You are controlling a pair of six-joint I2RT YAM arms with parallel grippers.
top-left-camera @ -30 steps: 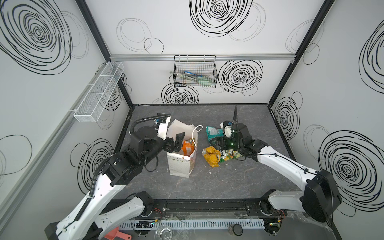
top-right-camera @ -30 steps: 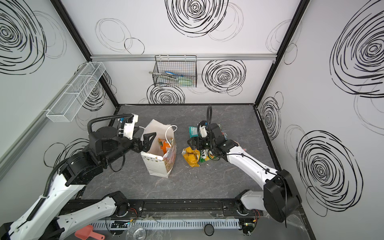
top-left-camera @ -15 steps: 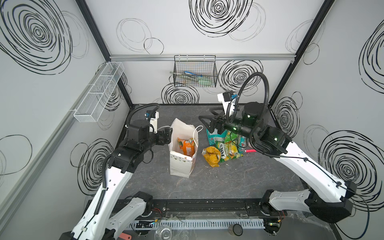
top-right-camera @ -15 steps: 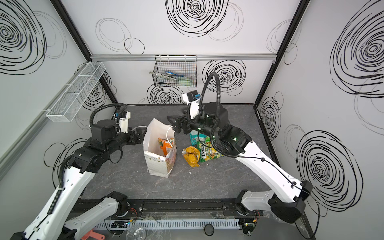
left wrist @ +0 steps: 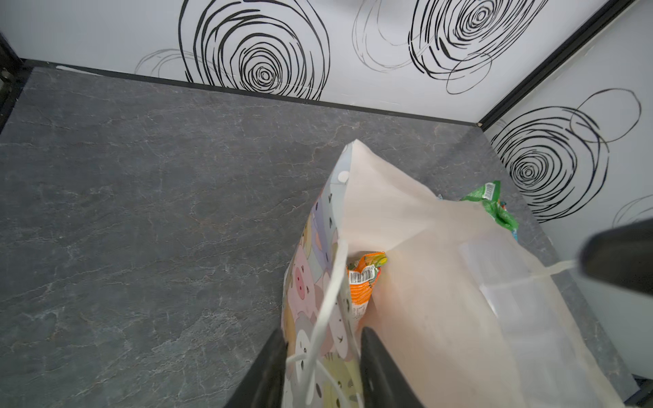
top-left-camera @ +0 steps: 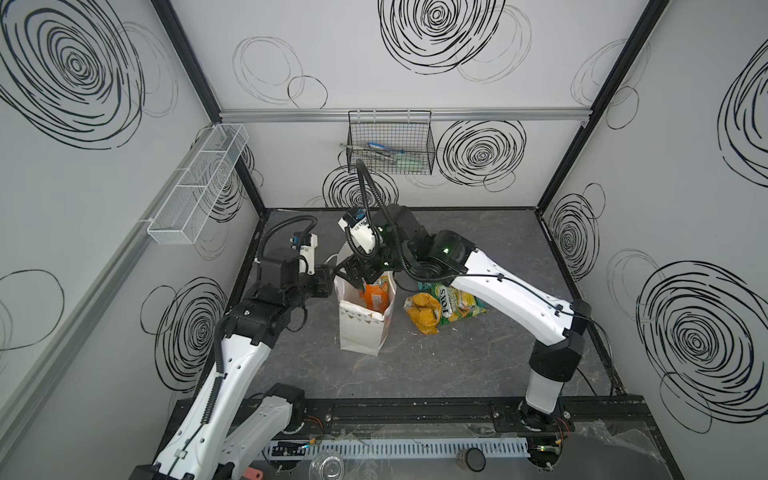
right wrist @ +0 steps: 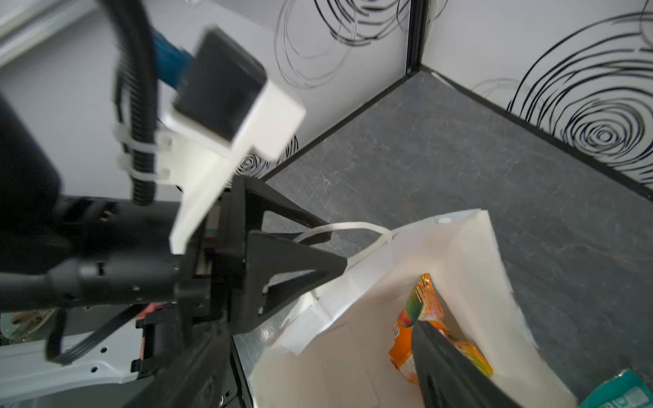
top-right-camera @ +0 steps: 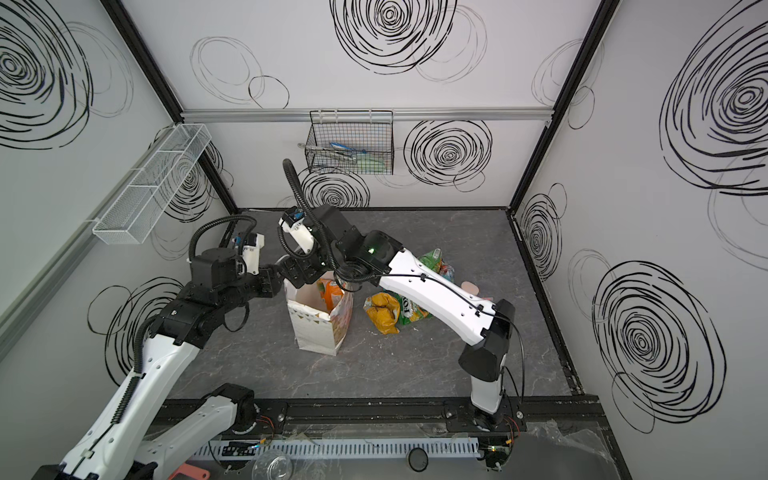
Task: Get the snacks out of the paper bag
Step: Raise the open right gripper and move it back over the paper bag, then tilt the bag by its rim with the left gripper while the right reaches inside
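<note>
We see the paper bag (top-left-camera: pixel 360 332) standing upright near the middle of the grey bench (top-left-camera: pixel 457 374). Its mouth is open. One orange snack packet (top-left-camera: pixel 376 293) sits inside the bag.

The left tool (left wrist: pixel 321 339) is at the left side of the bag's rim. In the left wrist view both of its fingers (left wrist: pixel 268 374) are outside the bag. A white cord handle (left wrist: pixel 327 300) runs between them. The fingers are partly drawn in, not wide. We cannot tell if they press on the paper or just stand beside it.

The right tool (top-left-camera: pixel 360 279) reaches across from the right and hangs over the bag's mouth, pointing down. Its fingers are spread wide and it holds nothing. In the right wrist view one finger (right wrist: pixel 445 367) is above the bag's open mouth, right in front of the orange packet. It does not touch the packet.

More snacks lie on the bench just right of the bag. A yellow packet (top-left-camera: pixel 424 318) is the one nearest the bag. It touches a green packet (top-left-camera: pixel 459 301) with "FOX'S" on it. In the right wrist view a bit of a teal packet (right wrist: pixel 616 392) shows just beside the bag.
</note>
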